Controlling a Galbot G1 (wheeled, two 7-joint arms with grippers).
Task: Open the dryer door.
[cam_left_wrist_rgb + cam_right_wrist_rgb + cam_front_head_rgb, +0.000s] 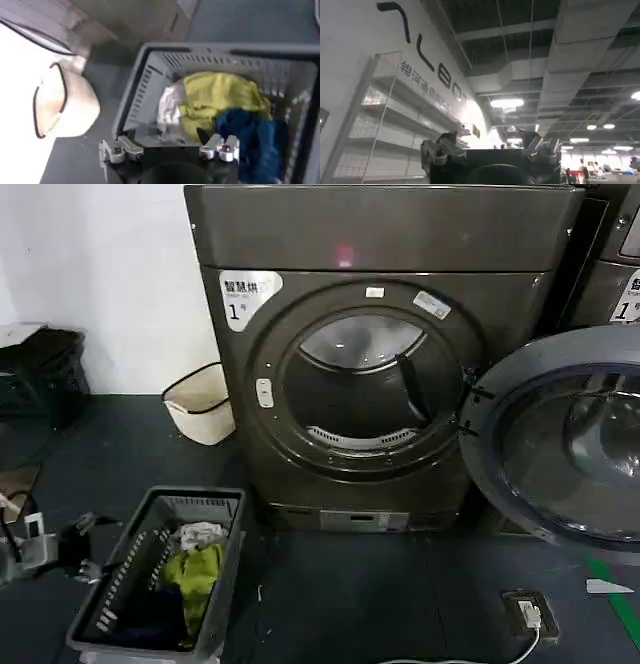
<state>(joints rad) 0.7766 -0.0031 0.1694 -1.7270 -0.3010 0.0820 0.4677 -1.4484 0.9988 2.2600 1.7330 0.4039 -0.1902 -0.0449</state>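
Hanging low at far left, the left gripper [170, 150] has its fingers spread apart, empty, above a basket [137, 95] of yellow, white and blue laundry. Right gripper [490, 150] points up toward ceiling ducts, fingers likewise apart, holding nothing. The door [560, 434] stands swung wide open to the right of the dryer [380, 244], its far edge cut off by the frame. Drum [350, 399] interior dim; contents hard to make out.
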